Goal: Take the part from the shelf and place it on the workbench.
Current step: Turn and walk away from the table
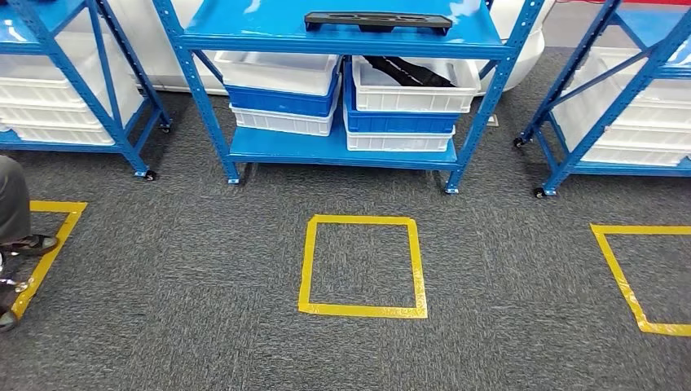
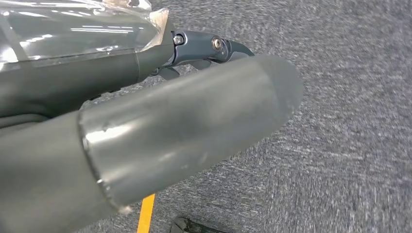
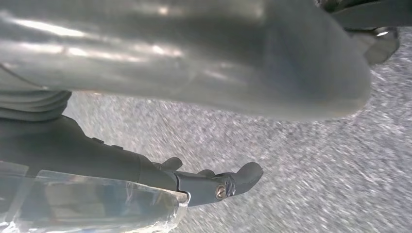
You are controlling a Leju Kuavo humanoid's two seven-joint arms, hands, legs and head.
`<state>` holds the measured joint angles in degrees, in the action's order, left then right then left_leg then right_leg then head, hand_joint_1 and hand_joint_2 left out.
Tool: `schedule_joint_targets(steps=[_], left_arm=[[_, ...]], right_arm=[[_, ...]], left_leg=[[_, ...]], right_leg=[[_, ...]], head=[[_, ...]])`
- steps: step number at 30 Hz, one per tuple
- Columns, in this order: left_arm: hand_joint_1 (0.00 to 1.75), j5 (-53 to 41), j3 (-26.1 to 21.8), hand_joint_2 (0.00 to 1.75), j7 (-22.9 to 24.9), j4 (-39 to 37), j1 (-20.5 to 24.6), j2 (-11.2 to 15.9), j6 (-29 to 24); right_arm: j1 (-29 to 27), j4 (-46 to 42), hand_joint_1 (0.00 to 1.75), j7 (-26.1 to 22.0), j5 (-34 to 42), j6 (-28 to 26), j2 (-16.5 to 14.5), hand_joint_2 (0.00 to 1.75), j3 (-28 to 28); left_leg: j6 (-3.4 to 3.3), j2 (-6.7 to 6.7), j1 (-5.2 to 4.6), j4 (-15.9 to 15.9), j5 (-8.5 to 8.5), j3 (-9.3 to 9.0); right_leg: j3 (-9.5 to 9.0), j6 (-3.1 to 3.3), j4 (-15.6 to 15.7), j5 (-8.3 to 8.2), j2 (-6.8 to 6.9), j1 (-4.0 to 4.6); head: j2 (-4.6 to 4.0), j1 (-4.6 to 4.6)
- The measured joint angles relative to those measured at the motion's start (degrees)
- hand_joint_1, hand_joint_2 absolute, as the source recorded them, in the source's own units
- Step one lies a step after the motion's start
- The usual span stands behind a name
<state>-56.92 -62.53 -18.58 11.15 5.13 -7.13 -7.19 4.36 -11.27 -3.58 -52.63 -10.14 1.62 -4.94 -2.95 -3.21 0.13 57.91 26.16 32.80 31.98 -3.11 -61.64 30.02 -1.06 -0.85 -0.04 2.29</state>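
Black, flat and long, the part (image 1: 378, 21) lies on the top level of the blue shelf (image 1: 342, 39) at twelve o'clock in the head view. A yellow tape square (image 1: 362, 265) marks the grey carpet (image 1: 204, 269) below it. The left hand (image 2: 194, 97) and right hand (image 3: 204, 145) hang over carpet, fingers apart, holding nothing.

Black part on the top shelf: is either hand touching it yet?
Apart. Head view shows the black part lying alone on the blue shelf. Wrist views show the left hand and right hand over grey carpet, holding nothing.
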Motion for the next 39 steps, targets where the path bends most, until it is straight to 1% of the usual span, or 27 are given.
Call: schedule_joint_targets(steps=[1,2,4,6,8,10,11,12,13,15,17,18,20,21,22,23,24,26,27,28,29,31,33,34,35,38,39], left_arm=[[0.00,0.0,0.0,0.00,0.0,0.0,0.0,0.0,0.0],[0.00,0.0,0.0,0.00,0.0,0.0,0.0,0.0,0.0],[0.00,-0.1,0.0,0.00,0.0,0.0,-0.1,0.0,0.0],[0.00,-0.1,0.0,0.00,0.0,0.0,-0.1,0.0,0.0],[0.00,-0.1,0.0,0.00,0.0,0.0,-0.1,0.0,0.0],[0.00,-0.1,0.0,0.00,0.0,0.0,-0.1,0.0,0.0],[0.00,-0.1,0.0,0.00,0.0,0.0,-0.1,0.0,0.0],[0.00,-0.1,0.0,0.00,0.0,0.0,-0.1,0.0,0.0],[0.00,-0.1,0.0,0.00,0.0,0.0,-0.1,0.1,0.0],[0.00,-0.1,0.0,0.00,0.0,0.0,-0.1,0.2,0.0],[0.00,-0.1,0.0,0.00,0.0,0.0,0.0,0.2,0.0],[0.00,-0.1,0.0,0.00,0.0,0.0,0.1,0.2,0.0],[0.00,-0.1,0.0,0.00,0.0,0.0,0.0,0.2,0.0],[0.00,-0.1,0.0,0.00,-0.1,0.0,0.0,0.2,0.0],[0.00,-0.1,0.0,0.00,-0.2,0.0,0.0,0.2,0.0],[0.00,-0.1,0.0,0.00,-0.3,0.0,0.0,0.1,-0.1],[0.00,-0.1,0.0,0.00,-0.5,0.0,0.1,0.1,-0.2],[0.00,-0.1,0.0,0.00,-0.8,0.0,0.1,0.2,-0.3],[0.00,-0.1,0.0,0.00,-0.9,0.0,0.1,0.2,-0.3],[0.00,-0.1,0.0,0.00,-1.0,0.0,0.1,0.2,-0.3],[0.00,-0.1,0.0,0.00,-1.0,0.0,0.1,0.1,-0.2],[0.00,-0.1,0.0,0.00,-1.2,0.0,0.1,0.1,-0.1],[0.00,0.0,0.0,0.00,-1.4,0.0,0.1,0.1,-0.1],[0.00,0.0,0.0,0.00,-1.4,0.0,0.1,0.1,0.0],[0.00,0.0,0.0,0.00,-1.5,0.0,0.0,0.2,0.0],[0.00,0.1,0.0,0.00,-1.5,0.0,0.0,0.2,0.2],[0.00,0.1,0.0,0.00,-1.5,0.0,0.0,0.3,0.2]], right_arm=[[0.0,0.0,0.00,0.0,0.0,0.0,0.0,0.00,0.0],[0.1,0.0,0.00,-0.1,0.0,0.0,0.0,0.00,0.0],[0.1,0.0,0.00,-0.1,0.0,0.0,0.0,0.00,0.0],[0.2,0.0,0.00,-0.3,-0.1,0.0,-0.1,0.00,0.0],[0.1,0.0,0.00,-0.4,-0.2,0.0,-0.1,0.00,0.0],[-0.1,0.0,0.00,-0.5,-0.3,0.0,-0.1,0.00,0.0],[-0.1,0.0,0.00,-0.5,-0.3,0.0,-0.1,0.00,0.0],[-0.2,0.0,0.00,-0.5,-0.3,0.0,-0.1,0.00,0.0],[-0.1,0.0,0.00,-0.5,-0.3,0.0,-0.1,0.00,0.0],[-0.1,0.0,0.00,-0.5,-0.3,0.0,-0.2,0.00,0.0],[-0.1,0.0,0.00,-0.5,-0.3,0.0,-0.2,0.00,0.0],[-0.1,0.0,0.00,-0.5,-0.3,0.0,-0.2,0.00,0.0],[0.0,0.0,0.00,-0.6,-0.2,0.0,-0.2,0.00,0.0],[0.0,0.0,0.00,-0.6,-0.1,-0.1,-0.2,0.00,0.0],[0.0,0.0,0.00,-0.6,0.1,-0.1,-0.2,0.00,0.0],[0.0,0.0,0.00,-0.6,0.2,-0.1,-0.2,0.00,0.0],[0.0,0.0,0.00,-0.5,0.3,-0.1,-0.3,0.00,-0.1],[-0.1,0.0,0.00,-0.3,0.3,-0.1,-0.3,0.00,-0.1],[-0.2,0.0,0.00,-0.2,0.3,-0.1,-0.3,0.00,-0.1],[-0.3,0.0,0.00,-0.1,0.3,-0.1,-0.3,0.00,-0.2],[-0.4,0.0,0.00,-0.1,0.2,0.0,-0.2,0.00,-0.2],[-0.3,0.0,0.00,-0.1,0.1,0.0,-0.2,0.00,-0.3],[-0.1,0.0,0.00,-0.1,-0.1,0.1,-0.3,0.00,-0.4],[-0.1,0.0,0.00,-0.1,-0.2,0.2,-0.3,0.00,-0.4],[-0.1,0.0,0.00,0.0,-0.3,0.3,-0.4,0.00,-0.5],[0.0,0.0,0.00,0.1,-0.5,0.5,-0.5,0.00,-0.5],[0.0,0.0,0.00,0.2,-0.5,0.6,-0.5,0.00,-0.5]], left_leg=[[0.20,-0.39,-0.12,0.1,0.06,0.04],[0.46,-0.69,-0.18,0.2,0.09,0.13],[1.02,-1.15,-0.14,0.2,-0.01,0.33],[1.58,-0.45,0.03,1.2,0.73,0.85],[2.23,1.33,0.21,6.2,3.83,3.07],[2.85,2.34,0.46,13.7,7.25,6.67],[3.04,2.50,0.59,16.0,7.75,7.85],[3.13,2.68,0.70,16.1,7.10,7.98],[3.12,3.00,0.79,14.0,5.52,6.97],[2.82,4.76,0.69,6.2,1.95,3.02],[2.24,6.11,0.29,1.2,0.53,0.56],[1.95,6.17,0.03,0.5,0.60,0.35],[1.19,5.27,-0.05,0.2,0.30,0.39],[0.81,5.00,0.05,-0.2,0.10,0.25],[0.42,4.77,0.18,-0.5,-0.15,0.08],[0.07,4.61,0.34,-0.8,-0.37,-0.04],[-0.15,4.39,0.33,-0.8,-0.46,-0.03],[-0.43,3.74,0.30,-0.9,-0.57,0.08],[-0.43,3.36,0.29,-0.9,-0.58,0.11],[-0.42,3.04,0.29,-0.8,-0.57,0.10],[-0.38,2.73,0.31,-0.8,-0.56,0.06],[-0.10,2.27,0.33,-0.6,-0.43,-0.04],[0.57,1.99,0.10,-0.1,-0.07,0.01],[0.73,1.94,-0.02,0.1,0.20,0.09],[0.45,1.92,-0.09,0.2,0.31,0.16],[-0.82,1.96,0.07,0.2,0.07,0.18],[-0.82,1.96,0.11,0.1,0.01,0.13]], right_leg=[[-1.10,0.17,2.6,-0.91,-0.40,0.03],[-1.60,0.51,3.8,-1.29,-0.63,0.12],[-1.76,1.35,4.1,-1.54,-0.06,0.14],[-1.98,2.17,4.3,-1.89,0.58,-0.21],[-2.04,2.87,4.4,-2.00,1.33,-0.38],[-2.02,3.16,4.4,-1.89,2.20,-0.28],[-2.02,3.18,4.4,-1.85,2.65,-0.25],[-2.05,3.19,4.4,-1.82,3.07,-0.24],[-2.14,3.19,4.4,-1.77,3.46,-0.24],[-2.41,3.01,4.4,-1.55,4.15,-0.06],[-2.56,2.53,4.3,-1.26,4.82,0.35],[-2.59,2.25,4.4,-1.18,5.20,0.54],[-2.68,1.67,4.5,-1.09,5.85,0.68],[-2.67,1.40,4.5,-0.97,5.87,0.69],[-2.44,1.25,3.8,-0.49,5.31,0.66],[-1.80,1.32,2.4,0.37,4.39,0.58],[-0.48,1.54,-0.4,1.81,3.32,0.38],[3.26,1.89,-8.1,5.02,1.79,0.18],[4.90,1.78,-11.3,5.96,1.51,0.13],[5.49,1.42,-12.2,5.83,1.42,0.10],[5.10,0.88,-11.1,4.84,1.38,0.04],[1.70,-0.17,-3.4,1.29,1.31,-0.28],[-0.81,-0.10,2.8,-1.16,1.17,-0.37],[-1.24,0.22,3.9,-1.54,1.11,-0.46],[-1.31,0.58,4.0,-1.68,1.09,-0.40],[-1.56,0.95,4.1,-1.88,1.08,-0.27],[-1.53,1.02,4.0,-1.90,1.07,-0.18]], head=[[0.00,0.01],[0.00,0.03],[0.00,0.04],[0.00,0.14],[0.00,0.39],[0.00,0.53],[0.00,0.54],[0.00,0.55],[0.00,0.55],[0.00,0.57],[0.00,0.43],[0.00,0.33],[0.00,0.23],[0.00,0.22],[0.00,0.19],[0.00,0.08],[0.00,-0.06],[0.00,-0.30],[0.00,-0.36],[0.00,-0.38],[0.00,-0.40],[0.00,-0.45],[0.00,-0.42],[0.00,-0.40],[0.00,-0.37],[0.00,-0.35],[0.00,-0.36]])
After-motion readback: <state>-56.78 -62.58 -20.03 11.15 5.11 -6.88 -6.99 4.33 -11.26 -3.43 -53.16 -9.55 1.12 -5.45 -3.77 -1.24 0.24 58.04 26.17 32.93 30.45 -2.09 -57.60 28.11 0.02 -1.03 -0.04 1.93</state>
